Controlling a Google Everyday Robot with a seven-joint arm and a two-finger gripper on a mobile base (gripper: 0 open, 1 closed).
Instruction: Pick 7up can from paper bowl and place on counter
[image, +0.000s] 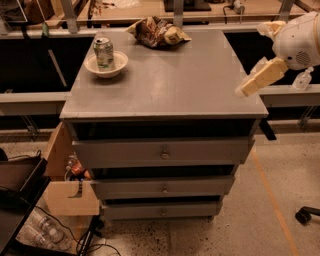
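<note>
The 7up can (104, 51) stands upright in the paper bowl (120, 61) at the far left corner of the grey counter (175, 80). My gripper (248, 86) is at the end of a cream-coloured arm, which comes in from the right. It hangs over the counter's right edge near the front corner, far from the can. It holds nothing that I can see.
A brown-and-white snack bag (159, 32) lies at the back middle of the counter. A light wooden table (150, 9) stands behind. The cabinet has three drawers (162, 152). A cardboard box (70, 195) and cables sit at its lower left.
</note>
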